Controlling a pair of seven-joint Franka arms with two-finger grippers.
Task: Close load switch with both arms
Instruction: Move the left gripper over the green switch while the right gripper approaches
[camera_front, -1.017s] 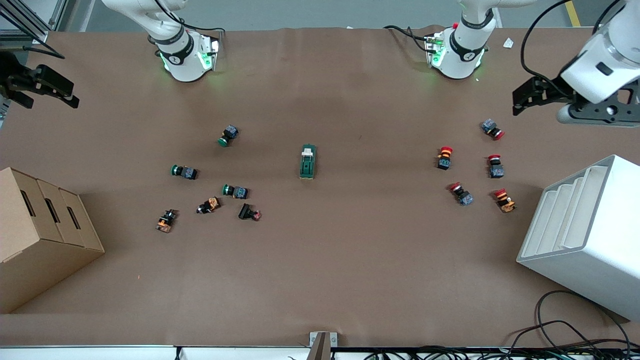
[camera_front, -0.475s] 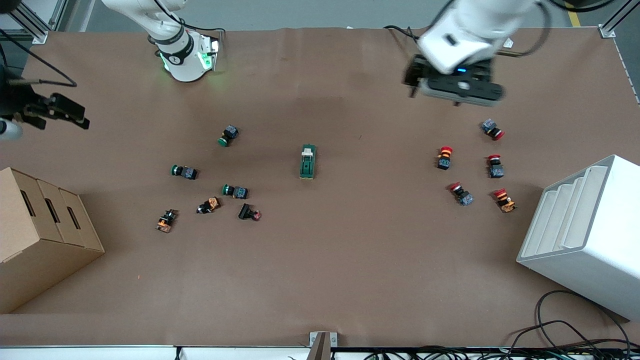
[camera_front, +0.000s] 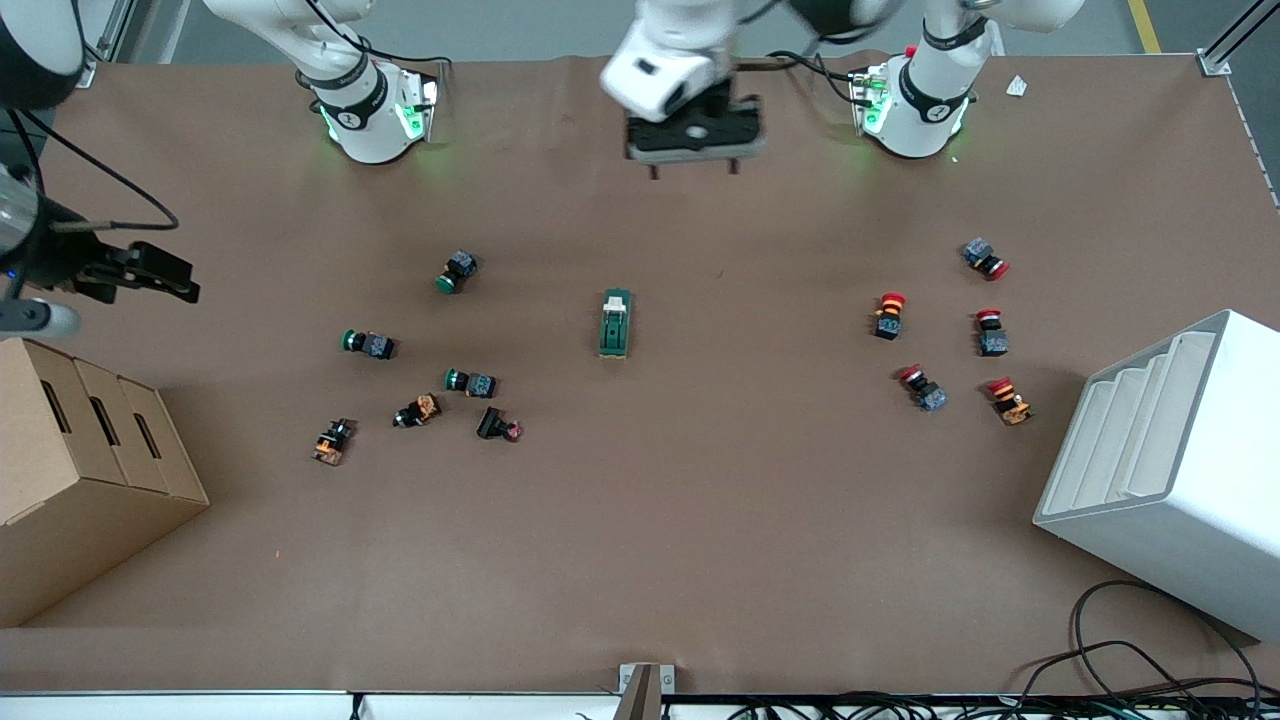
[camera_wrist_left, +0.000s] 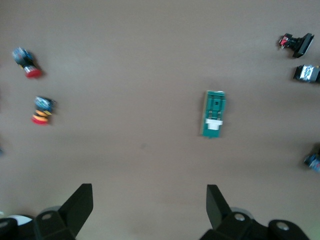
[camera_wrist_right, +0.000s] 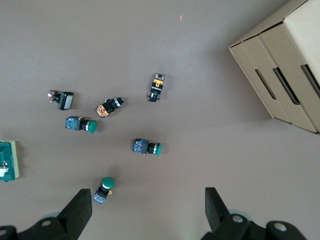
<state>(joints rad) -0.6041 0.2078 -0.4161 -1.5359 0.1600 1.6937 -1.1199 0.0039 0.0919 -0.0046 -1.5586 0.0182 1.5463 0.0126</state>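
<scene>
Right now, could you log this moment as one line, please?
load switch: untouched, mid-table | left gripper: open, above | right gripper: open, near cardboard box

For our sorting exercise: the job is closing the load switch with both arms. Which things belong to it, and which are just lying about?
Belong to the job:
load switch
left gripper, open
right gripper, open

Just lying about:
green push buttons
red push buttons
cardboard box
white rack

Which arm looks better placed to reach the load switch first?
Left, probably. The left end effector hangs open over bare table near the load switch, which shows whole in its wrist view. The right end effector, open, hangs by the cardboard box.
</scene>
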